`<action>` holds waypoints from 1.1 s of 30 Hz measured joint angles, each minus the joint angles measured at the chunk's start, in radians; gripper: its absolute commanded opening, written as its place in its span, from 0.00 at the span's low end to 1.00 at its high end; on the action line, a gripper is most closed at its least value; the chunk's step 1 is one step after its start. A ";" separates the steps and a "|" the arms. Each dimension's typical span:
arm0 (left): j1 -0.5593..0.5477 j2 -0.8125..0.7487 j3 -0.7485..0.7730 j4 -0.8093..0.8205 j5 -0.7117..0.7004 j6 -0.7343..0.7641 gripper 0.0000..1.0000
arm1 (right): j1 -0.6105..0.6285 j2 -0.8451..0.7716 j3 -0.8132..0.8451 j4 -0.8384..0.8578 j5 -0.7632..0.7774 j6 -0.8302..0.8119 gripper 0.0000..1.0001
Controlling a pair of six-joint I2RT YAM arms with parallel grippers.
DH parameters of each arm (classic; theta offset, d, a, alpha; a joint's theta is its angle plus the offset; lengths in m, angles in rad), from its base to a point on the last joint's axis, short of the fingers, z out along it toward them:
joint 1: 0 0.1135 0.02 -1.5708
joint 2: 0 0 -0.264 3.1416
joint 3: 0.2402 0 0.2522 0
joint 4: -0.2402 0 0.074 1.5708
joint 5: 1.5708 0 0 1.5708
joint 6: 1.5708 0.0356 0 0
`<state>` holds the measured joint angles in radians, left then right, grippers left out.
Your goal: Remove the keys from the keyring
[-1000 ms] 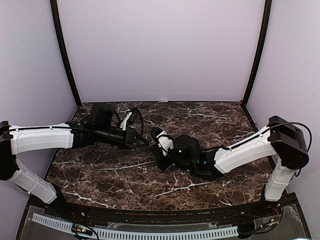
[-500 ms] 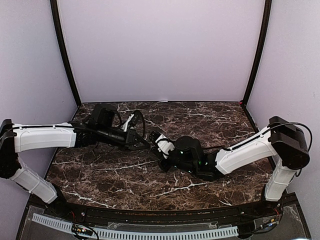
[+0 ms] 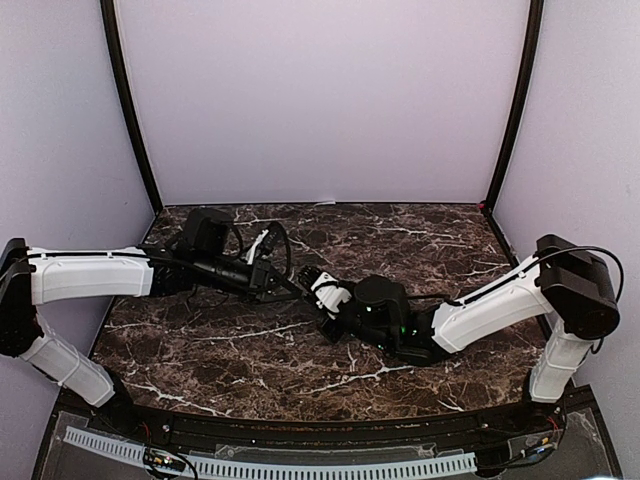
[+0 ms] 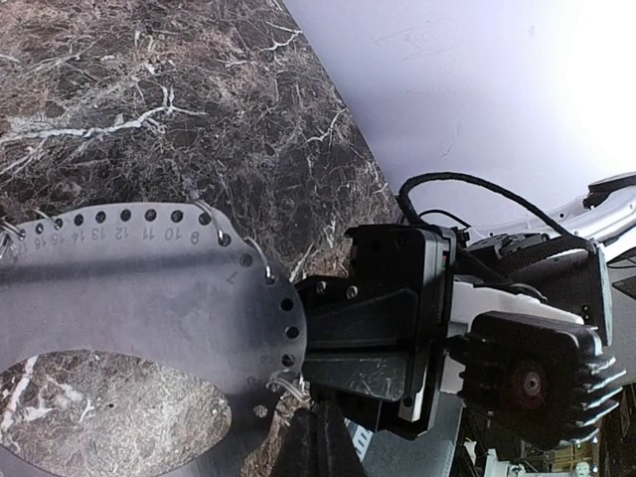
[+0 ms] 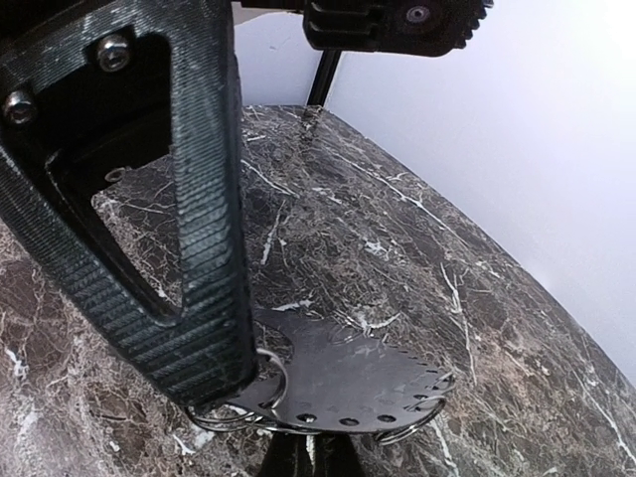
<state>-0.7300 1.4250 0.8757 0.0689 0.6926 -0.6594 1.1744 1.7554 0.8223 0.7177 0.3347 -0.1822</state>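
Note:
The keyring (image 4: 149, 288) is a flat grey oval plate with numbered holes along its rim, held well above the marble between both grippers. Thin wire rings (image 5: 276, 373) thread several of its holes. No ordinary keys show. My left gripper (image 4: 313, 442) is shut, its tips pinching a wire ring (image 4: 281, 383) at the plate's edge. My right gripper (image 5: 308, 457) is shut on the near rim of the keyring (image 5: 368, 383). From above, the left gripper (image 3: 290, 283) and right gripper (image 3: 314, 287) meet tip to tip mid-table, hiding the keyring.
The dark marble table (image 3: 250, 350) is walled by pale lilac panels (image 3: 320, 100) on three sides, with black posts at the back corners. The right arm's black wrist and cable (image 4: 517, 338) sit close in front of the left wrist camera.
The right wrist has turned, and the left gripper has shifted slightly. Both stay shut, tip to tip.

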 measured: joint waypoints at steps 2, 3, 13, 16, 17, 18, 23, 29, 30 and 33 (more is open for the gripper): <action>0.002 0.000 -0.002 0.004 0.005 -0.003 0.00 | 0.000 0.000 0.000 0.008 0.011 -0.015 0.00; 0.002 0.000 -0.002 0.004 0.007 -0.005 0.00 | 0.000 0.000 0.000 0.014 0.017 -0.022 0.00; -0.019 0.011 -0.047 -0.098 0.077 -0.009 0.00 | -0.012 -0.012 0.006 0.167 0.013 -0.058 0.00; -0.018 0.013 -0.047 -0.109 0.077 -0.008 0.00 | -0.016 -0.030 0.006 0.180 -0.042 -0.068 0.00; -0.017 0.013 -0.047 -0.109 0.076 -0.007 0.00 | -0.016 -0.033 0.007 0.182 -0.056 -0.068 0.00; -0.014 0.013 -0.047 -0.109 0.071 -0.004 0.00 | -0.016 -0.034 0.008 0.184 -0.067 -0.068 0.00; -0.013 -0.026 -0.047 -0.122 0.004 0.040 0.05 | -0.016 -0.034 0.008 0.152 -0.089 -0.048 0.00; -0.012 -0.199 -0.076 -0.096 -0.105 0.137 0.32 | -0.016 -0.046 0.011 0.075 -0.099 0.008 0.00; -0.012 -0.236 -0.090 -0.090 -0.127 0.150 0.34 | -0.016 -0.048 0.014 0.058 -0.098 0.021 0.00; -0.012 -0.315 -0.124 -0.084 -0.185 0.187 0.37 | -0.016 -0.049 0.024 0.012 -0.097 0.062 0.00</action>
<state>-0.7422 1.1099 0.7517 -0.0154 0.5072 -0.4721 1.1587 1.7061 0.8463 0.7300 0.2375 -0.1204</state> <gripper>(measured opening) 0.354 0.018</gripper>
